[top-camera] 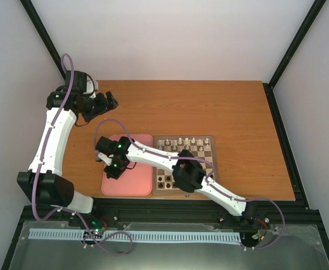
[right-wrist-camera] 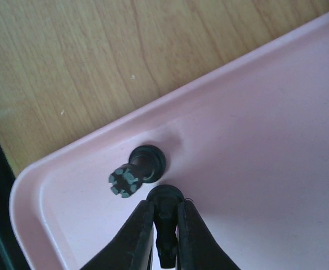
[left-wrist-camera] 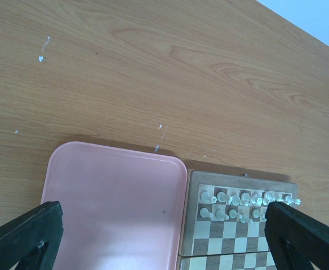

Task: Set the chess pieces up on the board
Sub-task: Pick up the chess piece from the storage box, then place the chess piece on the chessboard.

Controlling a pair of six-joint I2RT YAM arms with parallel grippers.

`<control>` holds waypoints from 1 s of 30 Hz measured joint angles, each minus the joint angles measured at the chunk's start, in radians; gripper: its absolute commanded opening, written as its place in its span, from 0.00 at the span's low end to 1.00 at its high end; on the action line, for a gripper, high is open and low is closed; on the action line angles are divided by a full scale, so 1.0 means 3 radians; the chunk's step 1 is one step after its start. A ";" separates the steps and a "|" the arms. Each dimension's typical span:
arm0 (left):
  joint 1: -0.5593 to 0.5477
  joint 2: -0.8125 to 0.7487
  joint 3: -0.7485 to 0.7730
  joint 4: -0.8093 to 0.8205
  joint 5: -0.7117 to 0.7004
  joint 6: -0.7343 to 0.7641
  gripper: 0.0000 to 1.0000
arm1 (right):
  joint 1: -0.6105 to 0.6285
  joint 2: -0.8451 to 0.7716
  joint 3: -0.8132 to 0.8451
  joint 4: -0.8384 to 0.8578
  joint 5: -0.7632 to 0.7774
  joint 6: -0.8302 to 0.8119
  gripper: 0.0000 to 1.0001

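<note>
My right gripper (right-wrist-camera: pixel 164 212) is down in the near-left corner of the pink tray (right-wrist-camera: pixel 254 140), shut on an upright black chess piece (right-wrist-camera: pixel 165 228). A second black piece with a notched crown (right-wrist-camera: pixel 135 171) stands just beyond it, almost touching. In the top view the right gripper (top-camera: pixel 112 169) is over the tray's left side, and the wooden board (top-camera: pixel 209 164) lies to its right. A few black pieces (top-camera: pixel 164 181) stand at the board's near edge. My left gripper (top-camera: pixel 105 101) hangs open at the far left, high above the table.
Two rows of white pieces (left-wrist-camera: pixel 243 205) fill the board's far edge (left-wrist-camera: pixel 232 183). The left wrist view looks down on the tray (left-wrist-camera: pixel 114 214) between its own spread fingers (left-wrist-camera: pixel 23 236). The right arm (top-camera: pixel 192 174) stretches across the board's near half.
</note>
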 measured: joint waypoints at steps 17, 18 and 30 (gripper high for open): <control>0.0000 0.0000 0.0000 0.0001 -0.0004 0.0000 1.00 | -0.0530 -0.2352 -0.2486 0.0093 0.1019 0.0590 0.05; 0.0000 0.0000 0.0000 0.0001 0.0000 0.0000 1.00 | -0.0580 -0.2603 -0.2701 0.0095 0.1080 0.0669 0.05; -0.0001 0.0086 0.0000 0.0001 0.0042 0.0000 1.00 | -0.0823 -0.4431 -0.4709 -0.0426 0.1245 0.1759 0.06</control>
